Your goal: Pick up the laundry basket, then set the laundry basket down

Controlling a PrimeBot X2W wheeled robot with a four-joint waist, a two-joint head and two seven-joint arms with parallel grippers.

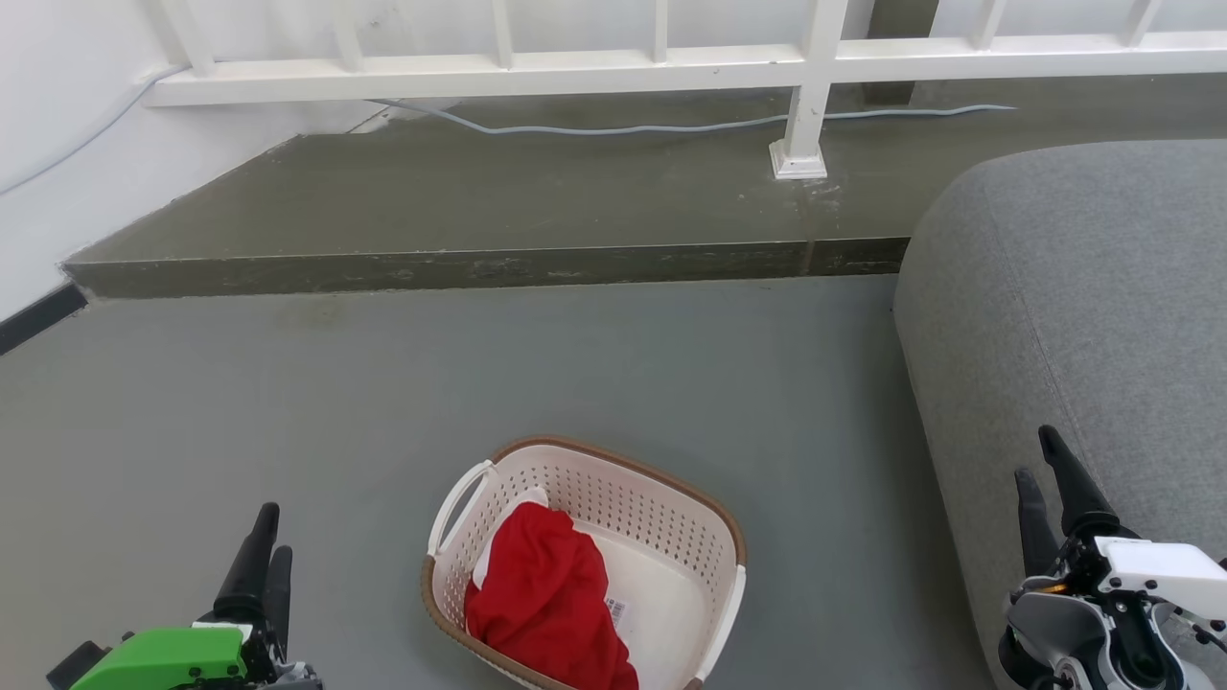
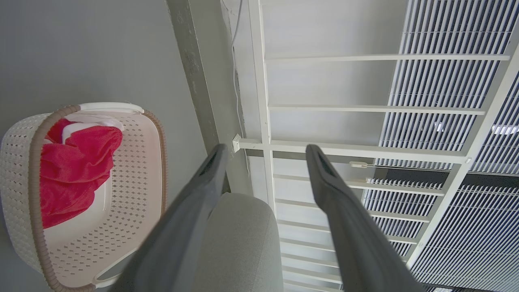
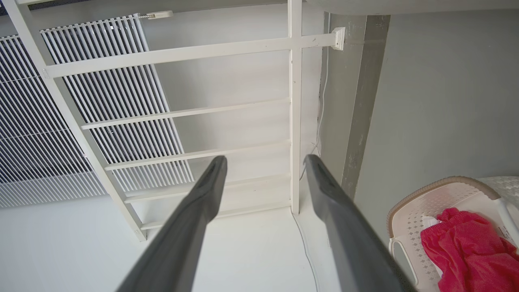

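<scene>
Hovering low at the near edge of the floor, the left gripper and the right gripper are both showing their fingers spread apart and are holding nothing. Between them the laundry basket is sitting on the floor, turned askew to the robot and untouched, with a red cloth lying inside beside a barcode sticker.

The pick-up is looking not yet begun. Doing it well is likely meaning that each gripper is reaching for its own side: the left loop handle and the right loop handle. Closing on both and lifting evenly is what is keeping the basket level.

A grey sofa is bordering the floor's right edge, just beside the right gripper. At the far edge a raised step is running across, with a cable trailing under a white railing.
</scene>
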